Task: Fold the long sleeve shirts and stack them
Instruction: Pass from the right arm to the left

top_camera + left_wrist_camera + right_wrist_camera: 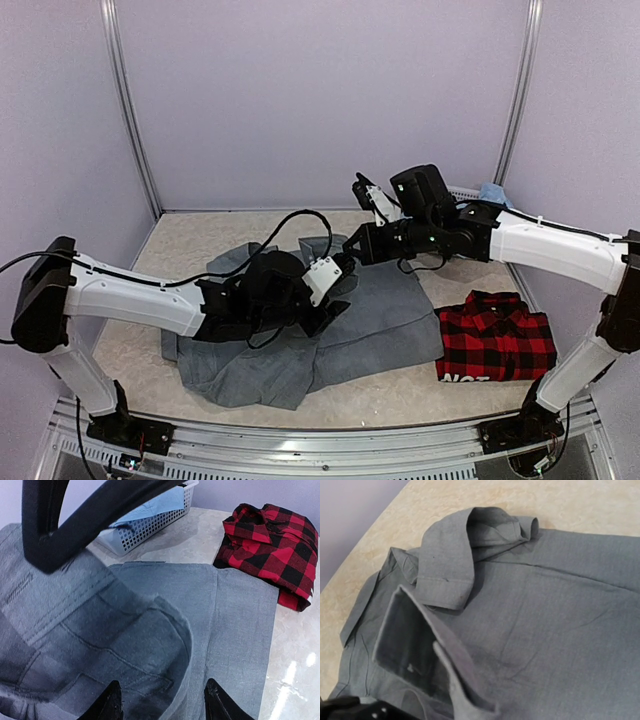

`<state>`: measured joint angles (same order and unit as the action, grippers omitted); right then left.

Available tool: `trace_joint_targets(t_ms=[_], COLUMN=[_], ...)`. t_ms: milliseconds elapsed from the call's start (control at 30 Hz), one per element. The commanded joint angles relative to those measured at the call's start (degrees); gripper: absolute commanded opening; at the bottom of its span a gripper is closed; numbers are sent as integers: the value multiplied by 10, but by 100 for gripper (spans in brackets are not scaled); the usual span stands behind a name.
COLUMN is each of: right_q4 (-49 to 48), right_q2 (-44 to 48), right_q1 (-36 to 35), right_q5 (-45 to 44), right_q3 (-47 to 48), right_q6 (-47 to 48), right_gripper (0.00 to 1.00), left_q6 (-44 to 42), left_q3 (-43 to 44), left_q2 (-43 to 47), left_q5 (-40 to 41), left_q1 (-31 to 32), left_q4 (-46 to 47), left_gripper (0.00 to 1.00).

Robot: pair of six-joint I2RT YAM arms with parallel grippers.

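On a beige speckled table [200, 235], seen from above, a plain grey collared button-up shirt [385, 320] lies rumpled at centre. A folded red-and-black plaid flannel shirt [495, 340] sits just beside it on the right. The left gripper [335, 305] is raised over the grey cloth, and the right gripper [352, 262] meets its far edge. The left wrist view shows that gripper's jaws apart, astride a raised grey fold. The right wrist view shows a grey strip lifted toward the closed jaws, which seem to pinch it.
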<state>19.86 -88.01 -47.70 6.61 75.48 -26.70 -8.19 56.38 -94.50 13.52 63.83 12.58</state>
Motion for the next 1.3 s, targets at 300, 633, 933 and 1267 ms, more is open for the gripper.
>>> trace_joint_targets(t_ms=[300,633,933,1267], right_q4=[-13,-21,6,22], right_q2=[6,14,89,146], right_q1=[13,37,50,51], right_q5=[11,22,17,7], right_q3=[0,-29,-87,-226], right_q6=[-11,-3,93,132], right_gripper=[0,10,68,69], left_q6=[-13,76,242,274], left_q3=[21,-24,-59,-29], left_q2=[-34,52,218,302], left_q5=[-71,-209,-291,-305], left_q1=[-20,-84,-215,-304], left_q4=[27,20,-35,-124], left_gripper=[9,0,0,0])
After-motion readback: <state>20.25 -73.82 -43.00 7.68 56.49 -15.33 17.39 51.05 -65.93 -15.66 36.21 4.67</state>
